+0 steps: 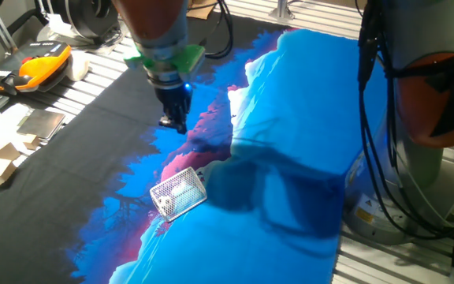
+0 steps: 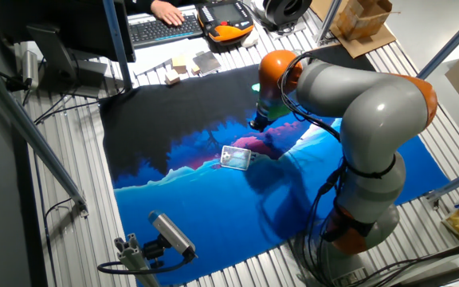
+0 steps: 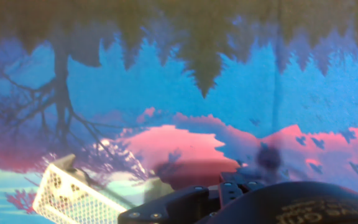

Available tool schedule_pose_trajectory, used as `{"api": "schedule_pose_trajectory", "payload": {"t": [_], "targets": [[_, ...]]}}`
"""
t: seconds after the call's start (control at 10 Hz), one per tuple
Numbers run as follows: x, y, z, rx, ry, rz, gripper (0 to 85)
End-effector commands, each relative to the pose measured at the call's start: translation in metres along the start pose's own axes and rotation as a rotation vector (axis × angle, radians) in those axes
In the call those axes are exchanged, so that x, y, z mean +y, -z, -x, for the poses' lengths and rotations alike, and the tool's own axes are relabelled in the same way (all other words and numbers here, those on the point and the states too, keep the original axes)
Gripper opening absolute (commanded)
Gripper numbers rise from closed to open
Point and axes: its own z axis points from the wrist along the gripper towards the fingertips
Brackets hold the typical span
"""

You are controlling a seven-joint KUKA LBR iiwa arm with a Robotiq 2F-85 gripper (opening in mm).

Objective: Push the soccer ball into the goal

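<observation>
the gripper (image 1: 173,121) hangs low over the printed cloth (image 1: 290,158) in the upper middle of one fixed view, its dark tip close above the pink and blue patch. the goal (image 1: 178,192) lies lower in that frame, a little left of centre, well apart from the tip and looking tilted rather than standing square. in the other fixed view the goal (image 2: 235,158) sits near the middle of the frame, with the gripper (image 2: 258,122) just up and to the right of it, under the bend of the grey and orange arm (image 2: 357,104).

the soccer ball sits inside the goal. in the hand view the goal (image 3: 73,193) shows at the lower left corner, and the dark body of the hand fills the bottom edge, so whether the fingers are spread or pressed together cannot be told.

with the ball already in the goal, this may be the end of the task, but what stage the push is at cannot be told for sure.
</observation>
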Motion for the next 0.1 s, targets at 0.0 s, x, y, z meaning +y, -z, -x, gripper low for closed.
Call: {"api": "schedule_pose_trajectory", "payload": {"t": [0.0], "targets": [[-0.0042,-0.0012,-0.0038,0.0,0.002,0.001,0.0]]}}
